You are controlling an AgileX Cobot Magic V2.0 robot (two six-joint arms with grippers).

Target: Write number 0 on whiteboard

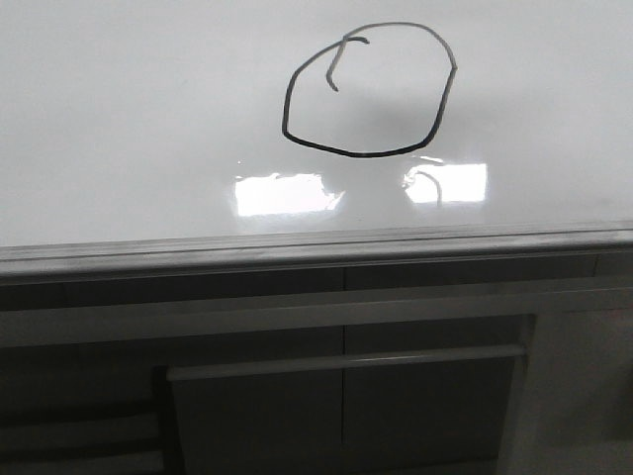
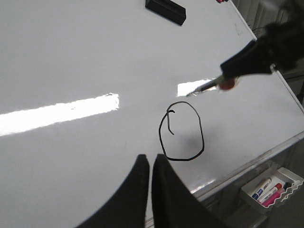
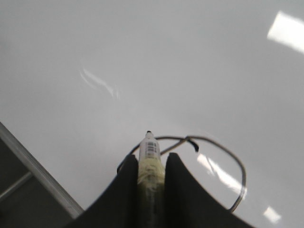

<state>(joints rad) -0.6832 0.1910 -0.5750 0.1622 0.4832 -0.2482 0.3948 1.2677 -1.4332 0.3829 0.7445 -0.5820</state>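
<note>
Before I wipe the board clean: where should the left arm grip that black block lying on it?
Grip the black block mid-length, jaws across its narrow width, coming straight down toward the whiteboard. It lies flat, long and straight-sided, so its long faces likely suit best. The left gripper is shut now.

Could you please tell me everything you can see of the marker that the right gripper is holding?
The marker is a slim pen with a pale barrel, a small barcode label near the front and a dark tip. Yellowish tape seems to be wrapped round its middle. It is clamped between the two black fingers of the right gripper, tip pointing toward the whiteboard, beside the number 0. In the left wrist view it hangs just above the board, and a red part shows at the gripper; whether the tip touches is unclear.
</note>
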